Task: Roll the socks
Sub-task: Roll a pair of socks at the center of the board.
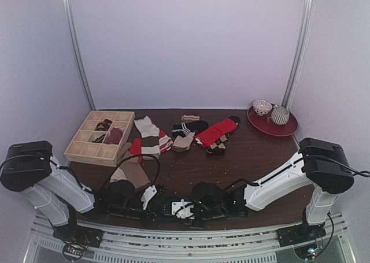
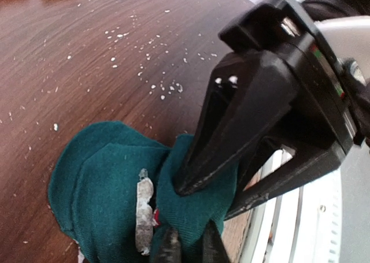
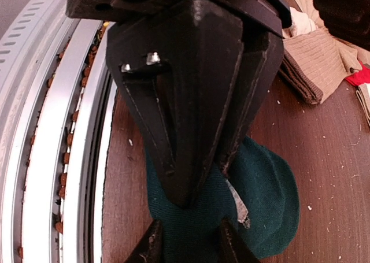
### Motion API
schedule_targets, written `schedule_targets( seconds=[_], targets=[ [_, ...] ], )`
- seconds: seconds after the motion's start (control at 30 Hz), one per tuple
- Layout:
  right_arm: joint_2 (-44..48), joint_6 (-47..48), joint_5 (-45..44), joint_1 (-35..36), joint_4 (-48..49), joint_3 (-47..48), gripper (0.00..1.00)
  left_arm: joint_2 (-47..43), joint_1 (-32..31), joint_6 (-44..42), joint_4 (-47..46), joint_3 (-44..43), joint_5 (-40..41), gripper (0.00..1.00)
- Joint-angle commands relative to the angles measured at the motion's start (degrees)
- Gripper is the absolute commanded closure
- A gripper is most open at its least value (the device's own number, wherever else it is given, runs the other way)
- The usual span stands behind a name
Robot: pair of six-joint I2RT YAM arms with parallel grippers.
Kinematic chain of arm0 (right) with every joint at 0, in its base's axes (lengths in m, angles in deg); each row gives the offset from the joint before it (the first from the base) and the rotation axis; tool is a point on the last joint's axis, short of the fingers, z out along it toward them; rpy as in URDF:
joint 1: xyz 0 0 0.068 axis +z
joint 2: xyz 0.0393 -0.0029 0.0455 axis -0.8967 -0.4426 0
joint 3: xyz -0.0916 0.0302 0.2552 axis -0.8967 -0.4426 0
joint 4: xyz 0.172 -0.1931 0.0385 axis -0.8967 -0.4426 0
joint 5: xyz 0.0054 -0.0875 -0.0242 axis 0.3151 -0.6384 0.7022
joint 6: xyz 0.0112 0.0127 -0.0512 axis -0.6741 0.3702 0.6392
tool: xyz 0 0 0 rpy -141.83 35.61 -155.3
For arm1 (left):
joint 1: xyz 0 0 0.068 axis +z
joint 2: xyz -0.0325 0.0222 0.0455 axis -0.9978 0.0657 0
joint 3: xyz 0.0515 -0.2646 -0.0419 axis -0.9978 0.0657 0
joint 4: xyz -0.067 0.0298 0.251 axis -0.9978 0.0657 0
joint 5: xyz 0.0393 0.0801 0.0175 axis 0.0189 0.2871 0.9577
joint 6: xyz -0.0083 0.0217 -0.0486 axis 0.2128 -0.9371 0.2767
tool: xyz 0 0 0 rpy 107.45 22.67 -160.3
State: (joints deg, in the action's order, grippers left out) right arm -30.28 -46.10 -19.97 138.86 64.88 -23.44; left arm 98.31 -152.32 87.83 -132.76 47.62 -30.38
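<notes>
- Shows left arm (image 1: 66, 185) and right arm (image 1: 277, 185) folded low, wrists meeting at the near edge of the brown wooden table (image 1: 231, 159).
- Shows left gripper (image 2: 189, 245) pinched closed on the dark teal fabric sock (image 2: 110, 182) lying there.
- Shows right gripper (image 3: 191, 248) straddling the same sock, jaws narrowed; leaves actual grip unclear.

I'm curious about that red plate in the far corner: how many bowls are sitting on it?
2. A white patterned bowl sits on the left part of the red plate, and a grey ribbed bowl is beside it on the right. No others seem hidden behind them.
</notes>
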Motion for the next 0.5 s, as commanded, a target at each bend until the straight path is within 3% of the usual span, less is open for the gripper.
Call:
schedule_targets(
  seconds=[0.0, 0.07, 0.13, 0.47],
  targets=[
    [-5.68, -4.59, -1.11, -1.45, -10.40, 0.42, 0.72, -2.72, -0.07, -4.17, 9.24, 0.23, -1.41, 0.74],
    [-6.81, -6.59, 2.26, -2.89, -14.82, 2.68, 0.74, -4.52, -0.08, -5.53, 10.74, -0.20, -1.09, 0.52],
    [-7.59, -8.09, 6.53, -4.39, -19.51, 4.86, 0.74, -6.98, -0.10, -6.29, 11.61, 0.16, 0.22, 0.43],
    [-13.91, -13.42, 28.37, -11.96, -44.28, 18.90, 0.73, -19.92, -1.31, -13.35, 4.27, 6.51, 6.43, 0.36]
  ],
)
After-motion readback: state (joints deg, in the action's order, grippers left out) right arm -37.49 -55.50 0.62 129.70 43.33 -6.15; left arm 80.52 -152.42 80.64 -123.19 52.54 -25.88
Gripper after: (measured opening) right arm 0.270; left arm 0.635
